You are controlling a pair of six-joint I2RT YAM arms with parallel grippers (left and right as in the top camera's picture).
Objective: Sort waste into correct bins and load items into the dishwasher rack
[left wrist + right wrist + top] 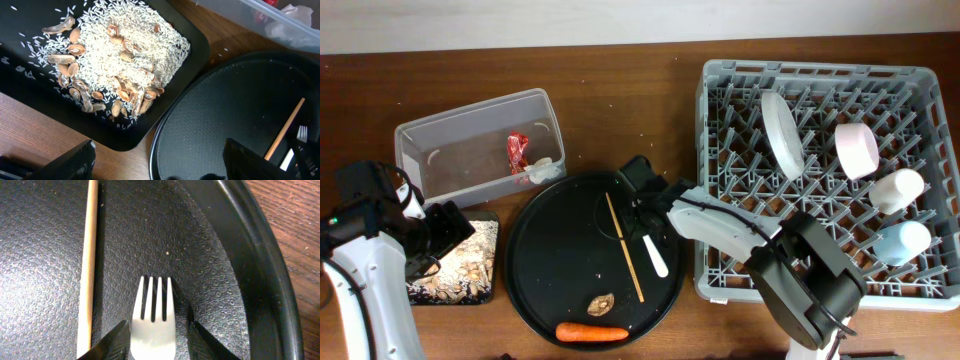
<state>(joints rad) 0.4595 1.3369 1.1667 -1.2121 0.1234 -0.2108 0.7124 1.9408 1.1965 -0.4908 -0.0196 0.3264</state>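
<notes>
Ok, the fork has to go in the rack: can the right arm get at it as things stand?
Probably yes: the right arm's fingers stand either side of the white fork, nothing blocking, and the wooden stick lies apart beside it.

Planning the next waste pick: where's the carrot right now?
In the overhead view, the carrot lies at the bottom edge of the round black tray, just below the small brown lump and near the lower end of the wooden stick.
</notes>
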